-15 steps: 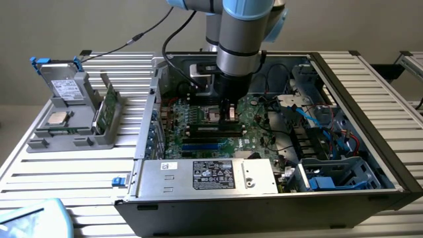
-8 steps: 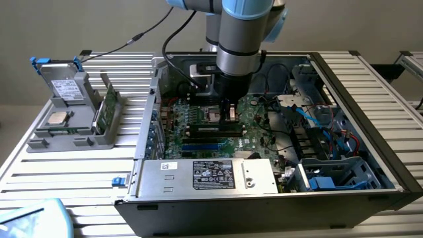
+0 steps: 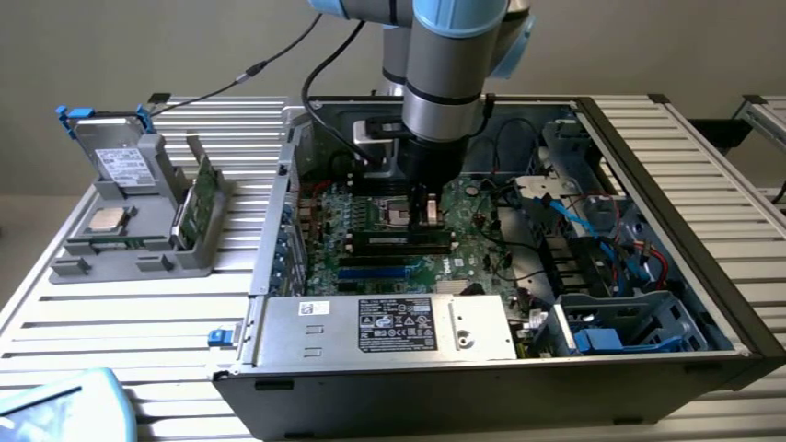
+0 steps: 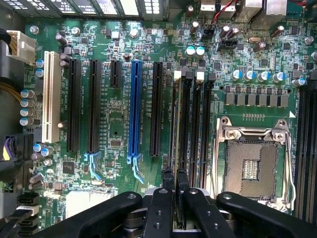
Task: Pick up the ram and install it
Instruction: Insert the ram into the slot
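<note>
In the exterior view my silver and pale-blue arm (image 3: 448, 64) reaches straight down into the open black computer case (image 3: 491, 405), which lies on a slatted aluminium table (image 3: 123, 322). My black gripper (image 3: 428, 219) is low over the green motherboard (image 3: 473, 235), just beside the square processor socket (image 3: 397, 214) and above the row of long black memory slots (image 3: 393, 242). Nearer the camera a silver power-supply box with a black label (image 3: 387, 327) sits inside the case. Well apart, at the exterior view's left, a grey plastic holder (image 3: 135, 253) carries a silver drive in a blue-handled frame (image 3: 117, 161) and an upright green circuit card (image 3: 197, 198). In the wrist view my gripper (image 4: 175, 174) has its two black fingers (image 4: 159, 213) drawn in narrow, pinching the long, narrow green ram stick (image 4: 174, 129), which I see edge-on as a thin pale strip. The ram stick runs along the outermost black memory slot with a white latch (image 4: 177, 74), between the black expansion slots (image 4: 157, 104) and the metal-framed processor socket (image 4: 255, 163). I cannot tell whether it is seated in that slot or just above it. A blue expansion slot (image 4: 134, 109) and a white one (image 4: 50, 99) lie farther off.
</note>
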Available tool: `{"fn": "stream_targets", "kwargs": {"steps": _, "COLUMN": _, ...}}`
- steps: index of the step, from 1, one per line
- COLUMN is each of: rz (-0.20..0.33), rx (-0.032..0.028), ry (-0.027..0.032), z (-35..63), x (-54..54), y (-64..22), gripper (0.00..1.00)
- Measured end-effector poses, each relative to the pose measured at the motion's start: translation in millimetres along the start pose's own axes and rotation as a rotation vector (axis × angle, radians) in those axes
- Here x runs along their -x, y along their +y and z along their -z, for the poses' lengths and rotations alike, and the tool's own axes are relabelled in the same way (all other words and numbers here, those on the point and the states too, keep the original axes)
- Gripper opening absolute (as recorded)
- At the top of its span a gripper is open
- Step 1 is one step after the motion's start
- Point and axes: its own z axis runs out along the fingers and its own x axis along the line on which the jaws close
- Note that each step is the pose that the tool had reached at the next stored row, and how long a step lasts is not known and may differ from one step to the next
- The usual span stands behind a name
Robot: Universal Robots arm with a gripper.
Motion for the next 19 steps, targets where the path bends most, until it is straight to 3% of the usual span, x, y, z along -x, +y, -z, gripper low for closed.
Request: {"fn": "stream_targets", "kwargs": {"steps": 19, "rz": -0.004, "rx": -0.0012, "ry": -0.0001, "z": -1.3, "x": 0.1, "y": -0.1, "gripper": 0.13}}
